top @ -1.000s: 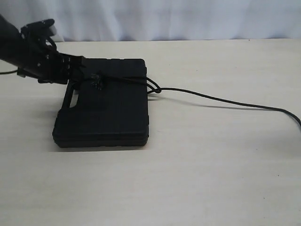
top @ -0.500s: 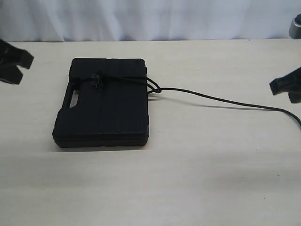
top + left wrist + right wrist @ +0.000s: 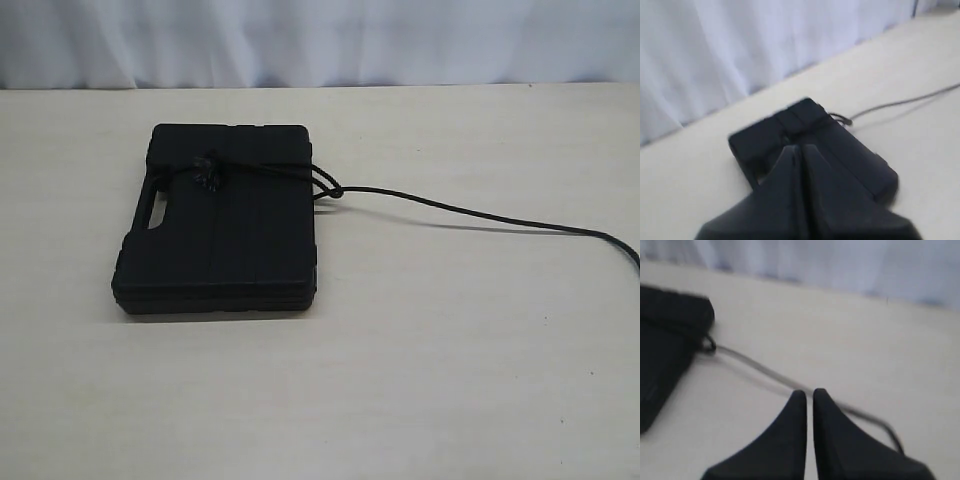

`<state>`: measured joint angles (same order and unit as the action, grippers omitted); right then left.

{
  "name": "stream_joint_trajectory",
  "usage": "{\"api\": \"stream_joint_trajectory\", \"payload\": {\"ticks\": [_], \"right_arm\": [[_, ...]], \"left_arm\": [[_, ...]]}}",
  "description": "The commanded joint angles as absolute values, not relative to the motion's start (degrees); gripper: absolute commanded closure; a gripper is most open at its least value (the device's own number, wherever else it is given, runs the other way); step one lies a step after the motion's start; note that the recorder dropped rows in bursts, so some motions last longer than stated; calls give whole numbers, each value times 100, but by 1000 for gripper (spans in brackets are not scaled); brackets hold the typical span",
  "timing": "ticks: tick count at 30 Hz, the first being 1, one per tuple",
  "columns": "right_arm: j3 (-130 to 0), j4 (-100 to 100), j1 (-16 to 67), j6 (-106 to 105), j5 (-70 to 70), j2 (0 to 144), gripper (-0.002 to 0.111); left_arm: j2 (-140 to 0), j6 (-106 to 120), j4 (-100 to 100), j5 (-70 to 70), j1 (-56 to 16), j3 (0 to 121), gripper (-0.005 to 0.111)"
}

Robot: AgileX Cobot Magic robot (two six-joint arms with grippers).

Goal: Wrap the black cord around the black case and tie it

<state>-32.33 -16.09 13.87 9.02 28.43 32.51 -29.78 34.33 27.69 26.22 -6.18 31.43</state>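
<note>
Left claw (image 3: 800, 150) closed, tips pressed together, empty. Right claw (image 3: 810, 392) closed too, hairline slit between tips, empty.

Black case (image 3: 215, 225) lies flat on the counter (image 3: 420, 400), left of centre in the exterior view, handle slot on its left side. Black cord (image 3: 470, 214) crosses the lid near the far end. Its knotted tuft (image 3: 207, 172) sits on top and a small loop (image 3: 333, 190) lies just off the case's right edge. A long tail then runs right to the frame edge.

White curtain (image 3: 320, 40) hangs behind the counter's far edge. Wide open counter in front of the case; only the cord tail crosses the right side.

Wrist views blurred: left claw points at the case, right claw at the cord tail. Neither touches.
</note>
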Motion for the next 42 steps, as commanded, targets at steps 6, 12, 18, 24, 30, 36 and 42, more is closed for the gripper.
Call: {"api": "stream_joint_trajectory", "payload": {"ticks": [6,12,18,24,30,36,42], "right_arm": [[-1784,-2876,1409,935,370,1939,104],[-1651,-2876,1409,935,370,1580,104],[-1237,-2876,1409,935,111,1422,104],[0,-1489,1409,935,1227,186,104],[0,-1587,1409,935,1978,0,104],[0,-1173,1399,935,1978,0,104],[0,-1098,1399,935,1978,0,104]], "left_arm": [[-2664,3900,2891,880,-677,2284,107],[-2664,3900,2891,880,-677,2284,107],[-2583,3900,2903,693,-737,2143,107],[-269,3900,1690,-432,-737,389,107],[0,3900,887,1209,-707,0,107],[0,3900,502,1304,-707,0,107],[0,3900,502,1304,-707,0,107]]}}
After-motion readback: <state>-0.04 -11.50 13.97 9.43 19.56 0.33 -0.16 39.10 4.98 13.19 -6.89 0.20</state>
